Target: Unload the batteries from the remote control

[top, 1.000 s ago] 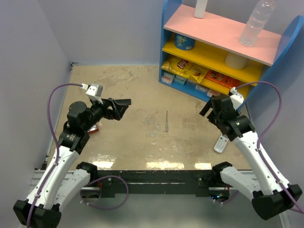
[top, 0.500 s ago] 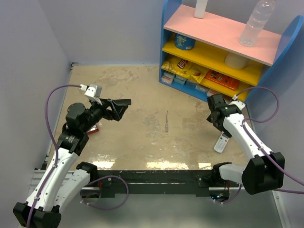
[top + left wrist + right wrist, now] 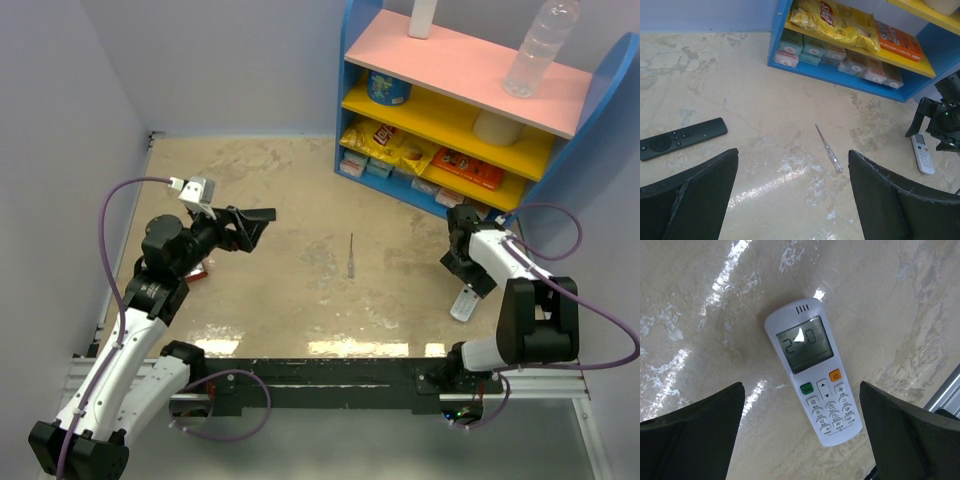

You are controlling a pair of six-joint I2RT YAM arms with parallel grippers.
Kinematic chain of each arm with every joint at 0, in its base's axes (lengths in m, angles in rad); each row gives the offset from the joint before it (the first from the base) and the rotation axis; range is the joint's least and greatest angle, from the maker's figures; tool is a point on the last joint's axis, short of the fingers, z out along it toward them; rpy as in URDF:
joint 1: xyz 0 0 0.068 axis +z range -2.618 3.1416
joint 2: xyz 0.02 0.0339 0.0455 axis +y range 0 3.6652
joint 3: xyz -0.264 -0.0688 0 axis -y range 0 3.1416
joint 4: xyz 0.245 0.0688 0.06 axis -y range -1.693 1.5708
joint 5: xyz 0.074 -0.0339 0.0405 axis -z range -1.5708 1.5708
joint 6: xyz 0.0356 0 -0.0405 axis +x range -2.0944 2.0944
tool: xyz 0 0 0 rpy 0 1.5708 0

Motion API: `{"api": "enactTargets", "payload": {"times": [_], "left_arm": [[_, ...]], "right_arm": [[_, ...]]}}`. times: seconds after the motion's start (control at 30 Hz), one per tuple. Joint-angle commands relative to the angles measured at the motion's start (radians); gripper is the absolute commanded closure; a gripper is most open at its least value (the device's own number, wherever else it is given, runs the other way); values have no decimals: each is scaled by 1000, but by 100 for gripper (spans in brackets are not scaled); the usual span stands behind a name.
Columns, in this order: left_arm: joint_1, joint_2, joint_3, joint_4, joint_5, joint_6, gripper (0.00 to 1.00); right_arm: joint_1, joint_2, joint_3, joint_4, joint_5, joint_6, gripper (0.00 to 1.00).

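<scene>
A white remote point(image 3: 812, 370) lies face up on the table, screen and buttons showing; it also shows in the top view point(image 3: 465, 303) and the left wrist view point(image 3: 922, 153). My right gripper point(image 3: 800, 440) is open and points down at a slant above it, fingers on either side and clear of it; in the top view the right gripper point(image 3: 462, 262) hovers just beyond the remote. A black remote point(image 3: 682, 138) lies face up at the left. My left gripper point(image 3: 792, 195) is open and empty, held above the table point(image 3: 255, 222). No batteries are in view.
A thin clear-handled screwdriver point(image 3: 352, 255) lies mid-table, also in the left wrist view point(image 3: 829, 148). A blue shelf unit point(image 3: 450, 130) with snacks and boxes stands at the back right, close behind the right arm. Walls enclose the left and back sides.
My right arm has folded and brought its gripper down and nearer over the white remote. The left arm has hardly moved.
</scene>
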Motion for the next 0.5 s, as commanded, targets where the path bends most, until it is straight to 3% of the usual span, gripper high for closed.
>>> {"api": "enactTargets", "payload": {"times": [0.0,0.33,0.47], "left_arm": [[-3,-8,-16,33,-41,-14,5],[-3,-13,-16,35,-42,-10,5],[-3,-20,-16,36,-42,-5,5]], "right_arm": [[-66,6,-29,82,-28,-41,2],[-168,60,-75,174,-158,-115,2],[-169,77,-79,202,-194,-136,7]]}}
